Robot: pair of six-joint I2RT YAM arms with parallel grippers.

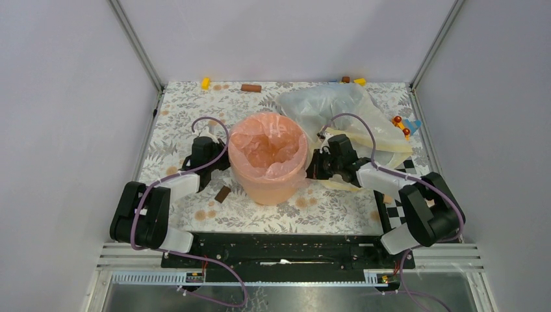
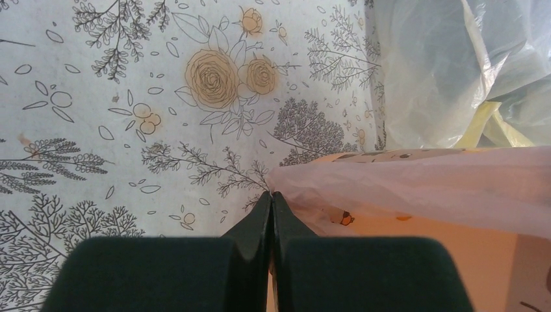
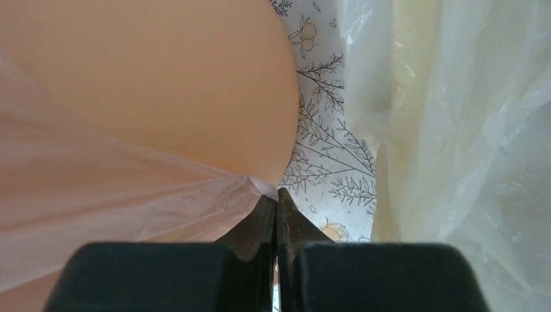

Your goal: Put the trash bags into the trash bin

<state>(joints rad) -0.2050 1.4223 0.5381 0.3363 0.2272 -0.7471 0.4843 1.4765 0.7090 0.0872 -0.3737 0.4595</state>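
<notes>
The trash bin [image 1: 273, 190] stands upright in the middle of the floral worktop [image 1: 195, 104], its axis vertical and its mouth facing up. The pink trash bag [image 1: 268, 146] sits inside it, mouth up as well, with its crinkled edge folded out over the bin's rim. The left pincer [image 1: 226, 156] is beside the bin's left wall, clenched on a corner of the pink film, which is drawn to a point at its tips. The right pincer [image 1: 312, 166] pinches the film on the opposite side, so the bag is stretched left to right across the bin. A clear whitish bag [image 1: 325, 104] and a pale yellow bag [image 1: 383, 140] lie behind and to the right.
</notes>
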